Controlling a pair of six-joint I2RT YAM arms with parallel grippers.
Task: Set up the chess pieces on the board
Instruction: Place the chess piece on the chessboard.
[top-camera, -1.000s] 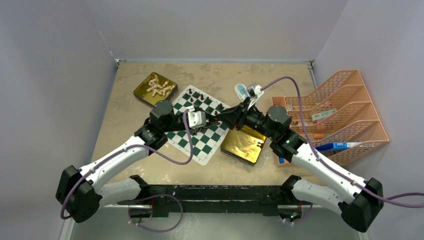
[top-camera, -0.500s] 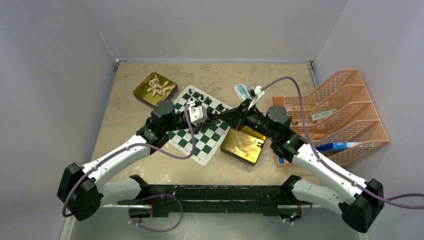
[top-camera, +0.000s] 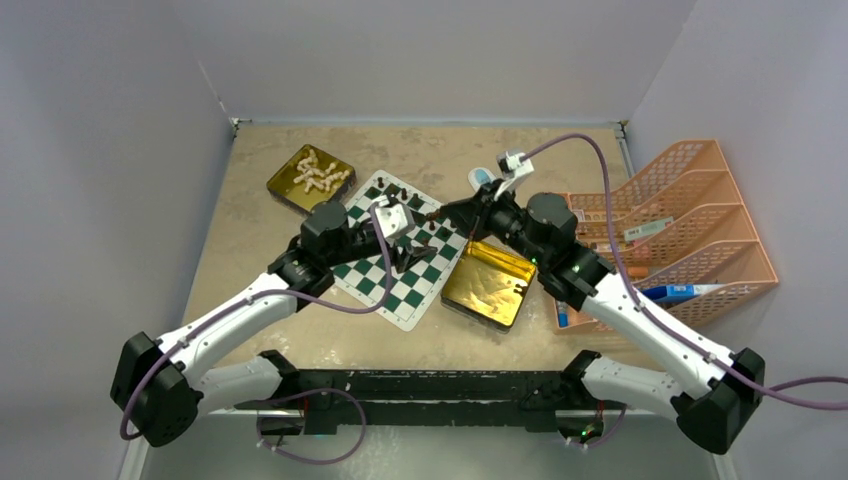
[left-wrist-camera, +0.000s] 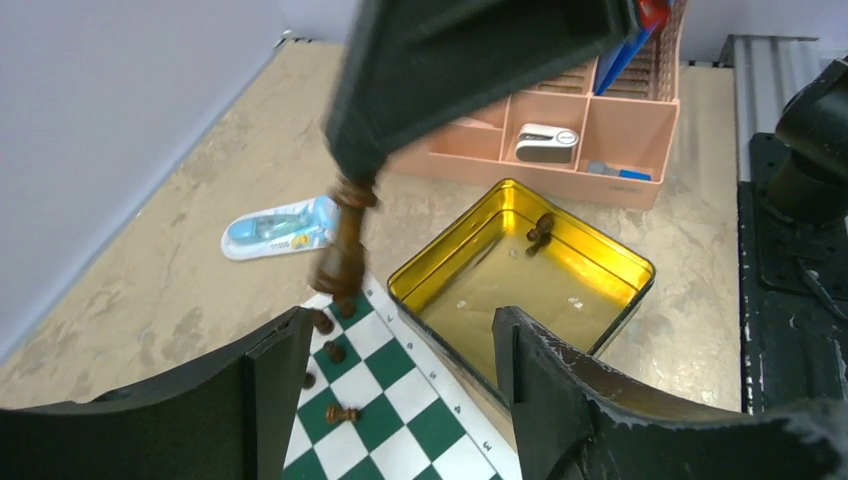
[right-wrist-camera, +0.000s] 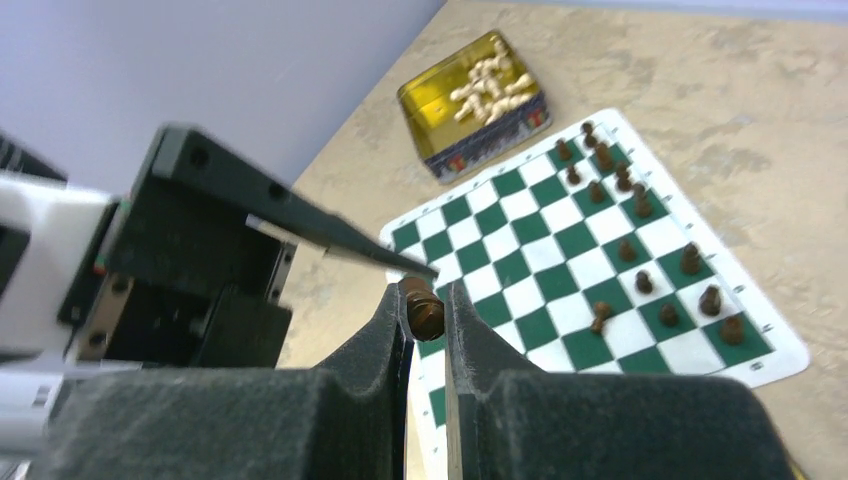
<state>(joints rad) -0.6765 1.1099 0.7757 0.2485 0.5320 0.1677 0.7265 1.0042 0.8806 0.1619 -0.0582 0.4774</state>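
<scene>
My right gripper (right-wrist-camera: 425, 298) is shut on a dark brown chess piece (right-wrist-camera: 426, 314), held above the far edge of the green and white board (right-wrist-camera: 560, 235). In the left wrist view that piece (left-wrist-camera: 343, 250) hangs upright from the right gripper (left-wrist-camera: 352, 190) over the board's corner (left-wrist-camera: 385, 395). My left gripper (left-wrist-camera: 400, 365) stands open below it, empty, with fingers (left-wrist-camera: 275, 385) well apart. Several dark pieces (right-wrist-camera: 640, 205) stand along the board's far side, and one lies toppled (left-wrist-camera: 341, 413). From above, both grippers (top-camera: 405, 245) (top-camera: 442, 214) meet over the board (top-camera: 372, 278).
A gold tin (top-camera: 310, 177) holding cream pieces sits left of the board. Another gold tin (left-wrist-camera: 600, 300) with a few dark pieces (left-wrist-camera: 541, 228) lies right of it. A pink tiered tray (top-camera: 690, 235) stands at the right. A blue-white packet (left-wrist-camera: 280, 227) lies behind the board.
My left gripper has opened and let go of the dark piece. The right gripper has shut on it and moved farther out over the board's far corner.
</scene>
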